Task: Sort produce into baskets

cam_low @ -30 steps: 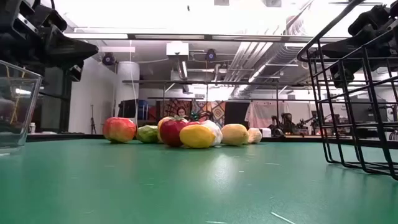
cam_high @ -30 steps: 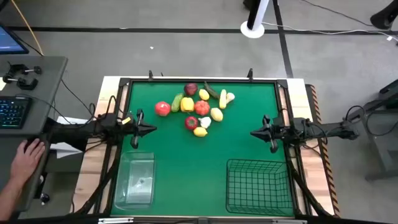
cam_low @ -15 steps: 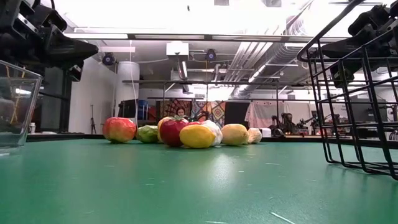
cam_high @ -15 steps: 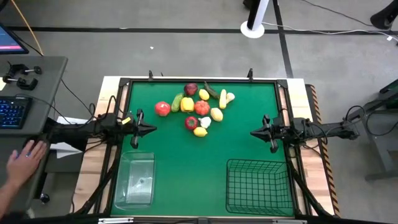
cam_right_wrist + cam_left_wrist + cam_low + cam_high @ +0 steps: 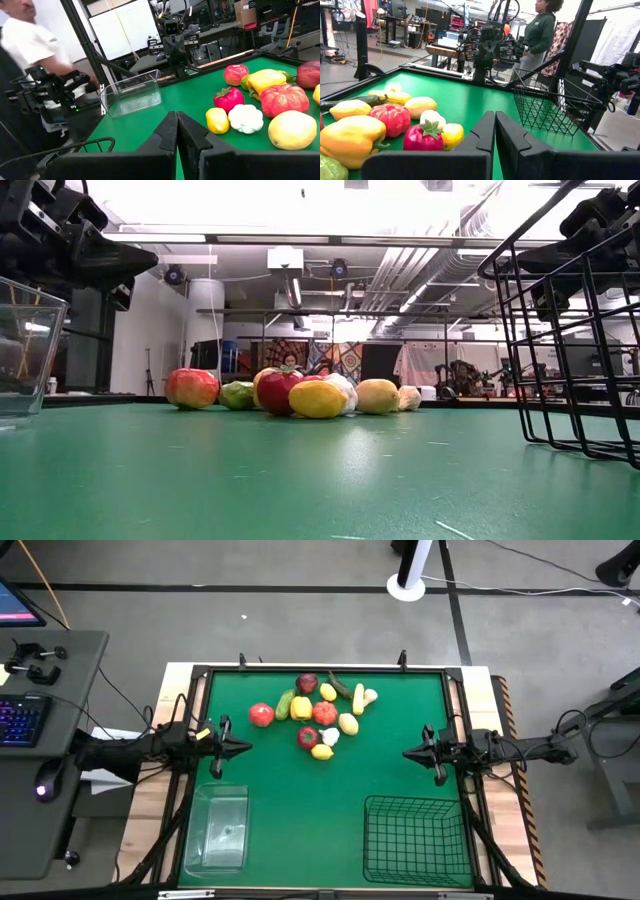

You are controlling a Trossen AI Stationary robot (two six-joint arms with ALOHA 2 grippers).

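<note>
The produce [image 5: 318,711] lies in a cluster on the green table toward its far edge: red apples, yellow lemons and a pepper, a green cucumber, white garlic. It also shows in the low view [image 5: 300,392]. The clear bin [image 5: 219,828] stands at the near left and the black wire basket [image 5: 415,838] at the near right. My left gripper [image 5: 246,748] is shut and empty at the table's left side. My right gripper [image 5: 407,753] is shut and empty at the right side.
A desk with a keyboard [image 5: 22,722] and a mouse [image 5: 42,790] stands left of the table. A person [image 5: 540,30] stands beyond the table's right side, another [image 5: 30,40] beyond its left. Open green surface lies between the two grippers and the baskets.
A person's hand at the desk on the left has drawn back out of the high view. Both arms and the produce have kept still.
</note>
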